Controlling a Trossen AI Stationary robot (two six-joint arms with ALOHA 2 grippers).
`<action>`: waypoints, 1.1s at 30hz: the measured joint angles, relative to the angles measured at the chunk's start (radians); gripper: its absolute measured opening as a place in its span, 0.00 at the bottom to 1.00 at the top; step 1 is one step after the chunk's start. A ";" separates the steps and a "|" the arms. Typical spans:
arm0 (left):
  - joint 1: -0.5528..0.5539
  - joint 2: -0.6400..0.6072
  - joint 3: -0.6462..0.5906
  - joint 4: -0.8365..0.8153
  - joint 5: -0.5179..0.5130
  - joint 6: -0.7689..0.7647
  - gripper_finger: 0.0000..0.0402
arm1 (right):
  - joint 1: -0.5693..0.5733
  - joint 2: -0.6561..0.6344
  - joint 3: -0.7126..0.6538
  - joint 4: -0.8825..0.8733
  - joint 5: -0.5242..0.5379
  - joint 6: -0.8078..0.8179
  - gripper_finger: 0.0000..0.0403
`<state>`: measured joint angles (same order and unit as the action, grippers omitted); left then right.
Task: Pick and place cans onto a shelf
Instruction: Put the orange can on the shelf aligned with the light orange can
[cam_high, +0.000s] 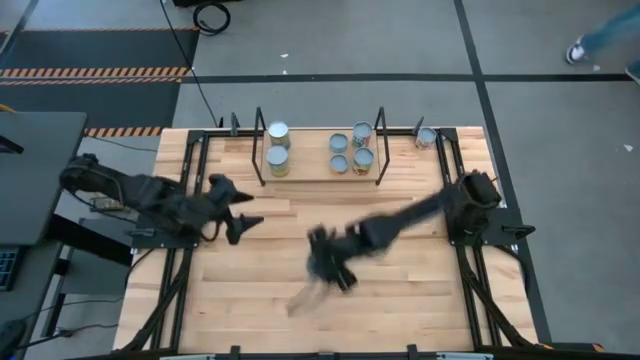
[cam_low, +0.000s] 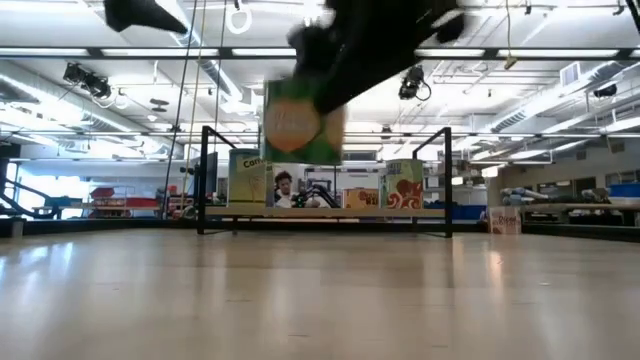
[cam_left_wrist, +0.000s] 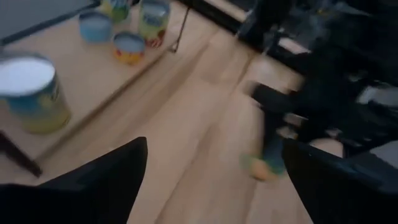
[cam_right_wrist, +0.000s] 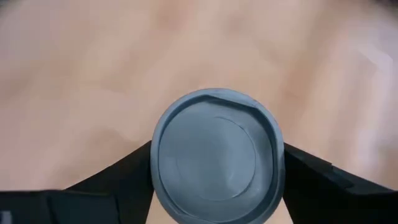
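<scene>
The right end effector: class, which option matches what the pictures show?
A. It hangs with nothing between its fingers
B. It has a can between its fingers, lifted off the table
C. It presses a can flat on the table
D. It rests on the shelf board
B: the right end effector has its fingers on both sides of a can, and the low view shows that can clear of the table.

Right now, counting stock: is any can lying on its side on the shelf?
No: the six round silvery-topped cans on the wooden shelf all stand upright.
</scene>
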<state>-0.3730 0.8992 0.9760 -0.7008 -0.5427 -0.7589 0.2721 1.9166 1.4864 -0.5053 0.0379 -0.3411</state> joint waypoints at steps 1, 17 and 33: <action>0.025 -0.013 0.004 0.014 0.028 0.038 0.94 | -0.050 -0.015 -0.001 -0.010 0.006 0.000 0.72; 0.589 -0.028 0.006 0.222 0.122 0.585 0.94 | -0.647 0.175 0.348 -0.155 -0.082 -0.019 0.74; 0.849 -0.029 0.006 0.395 0.125 0.831 0.94 | -0.661 0.258 0.377 -0.231 -0.119 0.009 0.80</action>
<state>0.4758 0.8703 0.9825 -0.3054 -0.4176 0.0719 -0.3884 2.1750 1.8637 -0.7360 -0.0811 -0.3318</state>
